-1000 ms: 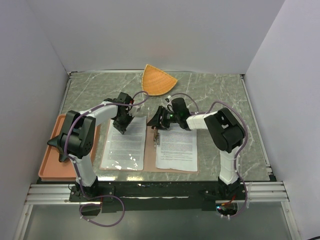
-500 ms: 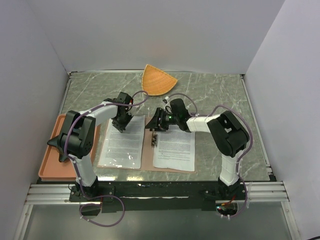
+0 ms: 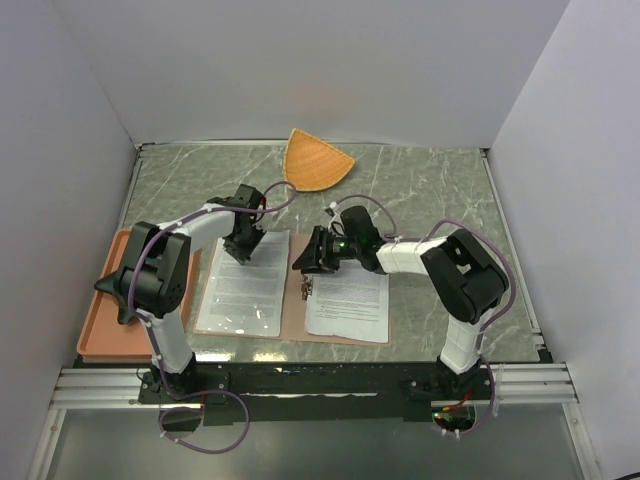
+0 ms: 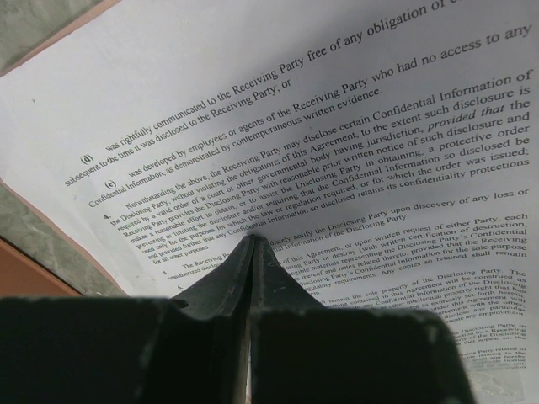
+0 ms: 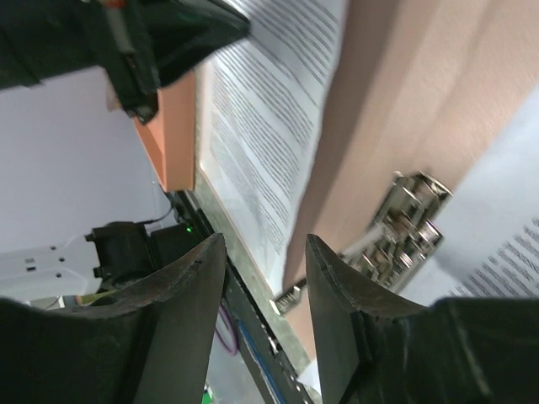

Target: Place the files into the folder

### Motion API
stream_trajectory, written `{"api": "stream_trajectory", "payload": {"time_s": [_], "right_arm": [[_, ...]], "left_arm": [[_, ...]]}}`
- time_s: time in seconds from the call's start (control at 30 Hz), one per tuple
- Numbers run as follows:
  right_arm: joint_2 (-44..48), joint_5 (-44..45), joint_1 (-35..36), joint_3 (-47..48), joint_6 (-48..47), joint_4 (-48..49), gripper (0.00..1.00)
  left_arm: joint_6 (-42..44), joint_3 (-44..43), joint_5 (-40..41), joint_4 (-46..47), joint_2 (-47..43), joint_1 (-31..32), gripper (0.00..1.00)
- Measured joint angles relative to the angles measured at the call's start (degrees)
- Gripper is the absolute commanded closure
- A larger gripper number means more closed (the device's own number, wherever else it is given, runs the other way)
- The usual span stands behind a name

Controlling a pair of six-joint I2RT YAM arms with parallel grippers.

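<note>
The folder point(image 3: 295, 305) lay open and flat close to the near edge of the worktop point(image 3: 440, 190), roughly midway between its left and right edges. Its reddish-brown card showed as a bare strip between two files. The left file point(image 3: 240, 295) covered the left flap and the right file point(image 3: 348, 305) covered the right flap. A small metal clip point(image 3: 306, 290) sat on the bare strip, just beside the right file's left edge.

The left gripper point(image 3: 243, 252) had its fingers pressed together with nothing between them. The joined tip was set down on the far part of the left file (its wrist view showed it resting among the printed lines). The right gripper point(image 3: 308, 260) was over the far end of the bare strip with its fingers point(image 5: 189, 295) spread and nothing held between them. I could not tell whether it touched the card.

A salmon-orange tray point(image 3: 95, 320) lay along the worktop's left edge, near the folder's left flap. An orange fan-shaped dish point(image 3: 315, 160) leaned at the far edge, well apart from the folder.
</note>
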State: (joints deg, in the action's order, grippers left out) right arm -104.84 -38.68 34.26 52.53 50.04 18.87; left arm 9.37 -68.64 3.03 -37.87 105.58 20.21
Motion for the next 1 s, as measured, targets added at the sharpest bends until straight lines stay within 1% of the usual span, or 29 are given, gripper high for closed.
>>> {"api": "stream_trajectory", "payload": {"time_s": [0.07,0.13,0.17,0.2,0.23,0.27,0.3,0.33,0.37,0.4,0.43,0.47,0.5,0.53,0.63,0.7,0.73,0.77,0.8,0.83,0.87,0.9,0.93,0.97,1.0], "right_arm": [[0.0,0.04,0.0,-0.92,0.0,-0.22,0.5],[0.17,0.28,0.0,-1.36,-0.35,-0.87,0.51],[0.5,0.61,0.02,-1.38,-0.74,-1.77,0.51],[1.14,1.07,0.15,-1.38,-1.57,-2.71,0.51],[2.29,1.95,0.37,-1.38,-2.49,-3.8,0.52],[3.98,3.13,0.57,-1.33,-3.63,-5.27,0.52],[5.97,4.28,0.94,-1.18,-5.16,-6.97,0.55],[8.37,6.01,1.66,-0.96,-6.8,-8.55,0.57],[10.78,8.13,2.8,-0.33,-8.59,-10.64,0.58],[12.59,9.9,3.96,0.39,-10.27,-12.26,0.65],[14.91,12.46,5.79,1.29,-12.22,-13.9,0.74],[17.03,14.4,7.23,1.84,-13.92,-14.82,0.86],[19.08,16.33,8.79,1.9,-15.37,-15.41,1.0],[20.92,17.94,9.97,1.86,-16.33,-16.17,1.0],[28.24,26.4,13.29,-1.27,-18.78,-17.22,1.0],[33.66,31.87,14.62,-5.14,-19.67,-16.55,1.0],[35.95,33.66,14.78,-7.02,-19.71,-16.33,1.0],[37.62,35.23,14.73,-8.33,-19.76,-16.46,1.0],[38.38,36.96,14.62,-9.09,-19.93,-16.68,1.0],[38.56,39.32,14.91,-9.4,-20.2,-17.05,1.0],[38.62,42.25,15.74,-9.53,-20.57,-17.64,0.56],[38.69,45.9,17.31,-9.62,-21.14,-18.23,0.16],[38.93,48.35,18.88,-9.7,-21.11,-18.6,0.01],[39.36,50.51,20.22,-9.9,-21.4,-18.91,0.06],[39.87,51.39,20.9,-10.23,-21.14,-18.93,0.1]], "left_arm": [[-0.04,0.02,-0.02,-0.02,-0.07,0.0,0.91],[-0.22,0.02,-0.04,-0.13,-0.33,-0.04,0.86],[-0.35,0.0,-0.09,-0.33,-0.5,-0.07,0.74],[-0.61,-0.02,-0.11,-0.79,-0.96,-0.15,0.48],[-1.14,-0.04,-0.15,-1.44,-1.64,-0.22,0.33],[-1.09,-0.17,-0.2,-2.21,-2.78,-0.28,0.25],[-1.53,-0.42,-0.31,-2.91,-4.28,-0.31,0.13],[-1.73,-0.81,-0.48,-3.54,-5.77,-0.31,0.05],[-2.32,-1.73,-0.63,-4.35,-7.96,-0.35,0.01],[-2.8,-3.1,-0.9,-5.07,-10.12,-0.31,0.04],[-3.19,-4.81,-1.33,-5.38,-12.2,-0.24,0.04],[-3.58,-6.78,-1.77,-5.73,-13.97,-0.09,0.04],[-4.24,-8.92,-2.19,-6.12,-15.43,0.13,0.04],[-4.57,-10.47,-2.49,-6.21,-16.35,0.35,0.04],[-6.43,-14.91,-3.15,-7.08,-18.36,1.84,0.04],[-8.15,-15.28,-3.13,-6.47,-20.0,3.56,0.04],[-8.87,-14.47,-3.13,-5.29,-21.16,4.31,0.01],[-9.57,-12.9,-2.95,-3.37,-22.75,5.01,0.03],[-10.16,-11.02,-2.82,-1.88,-24.44,5.55,0.12],[-10.64,-9.86,-2.84,-1.81,-25.68,5.81,0.18],[-11.39,-9.6,-2.84,-2.25,-26.08,5.86,0.21],[-12.11,-9.66,-2.73,-1.99,-26.03,5.95,0.19],[-12.57,-9.7,-2.54,-1.66,-25.66,6.19,0.18],[-13.11,-9.66,-1.49,-1.2,-25.18,6.82,0.19],[-13.62,-9.29,-0.37,-0.26,-24.76,7.82,0.25]]}}
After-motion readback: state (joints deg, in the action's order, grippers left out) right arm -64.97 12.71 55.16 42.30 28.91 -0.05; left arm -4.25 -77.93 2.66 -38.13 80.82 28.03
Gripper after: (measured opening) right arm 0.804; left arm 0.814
